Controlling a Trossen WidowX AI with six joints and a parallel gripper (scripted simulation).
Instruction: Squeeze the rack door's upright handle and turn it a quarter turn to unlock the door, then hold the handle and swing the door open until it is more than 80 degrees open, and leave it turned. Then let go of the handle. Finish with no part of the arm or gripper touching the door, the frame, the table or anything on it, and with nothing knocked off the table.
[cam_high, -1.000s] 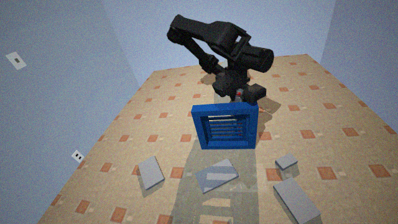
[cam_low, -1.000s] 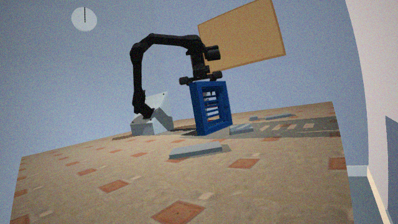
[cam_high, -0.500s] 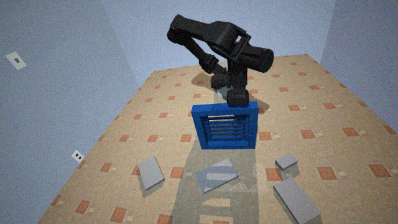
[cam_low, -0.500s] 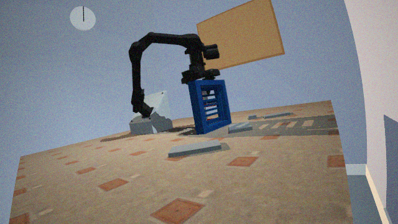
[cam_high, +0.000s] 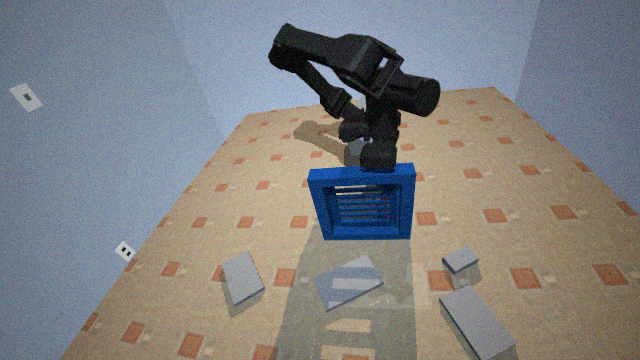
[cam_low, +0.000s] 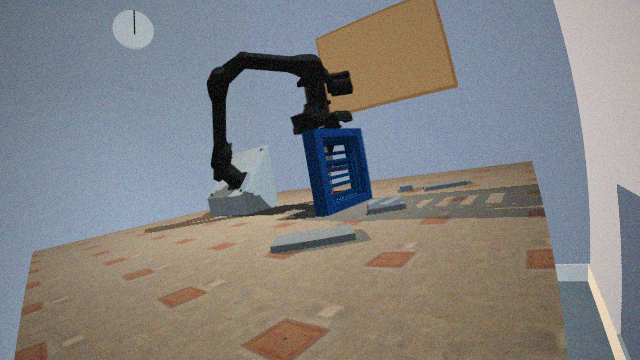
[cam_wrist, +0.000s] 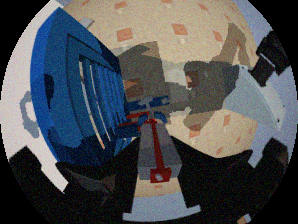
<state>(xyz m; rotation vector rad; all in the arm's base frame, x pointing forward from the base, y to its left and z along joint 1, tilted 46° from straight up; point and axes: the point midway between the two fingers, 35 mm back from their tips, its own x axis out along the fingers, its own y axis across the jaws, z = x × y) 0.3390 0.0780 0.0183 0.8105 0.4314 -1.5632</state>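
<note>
The blue rack frame (cam_high: 407, 205) (cam_low: 314, 175) (cam_wrist: 57, 55) stands upright on the table. Its slatted door (cam_wrist: 75, 100) appears closed within it. The upright grey handle (cam_wrist: 170, 155), with a red stripe and red end, stands on the arm's side of the rack. My gripper (cam_wrist: 154, 139) (cam_low: 330, 148) points down behind the frame and is shut on the handle, with a black finger against each side. The frame hides most of the fingers in the top and exterior views. How far the handle is turned cannot be told clearly.
Several flat grey blocks lie on the table: one (cam_high: 242, 277) (cam_low: 315, 239) to the left in the top view, one (cam_high: 348, 282) before the rack, a small one (cam_high: 460, 259) and a long one (cam_high: 477, 322) to the right. The grey arm base (cam_low: 240, 200) stands behind the rack.
</note>
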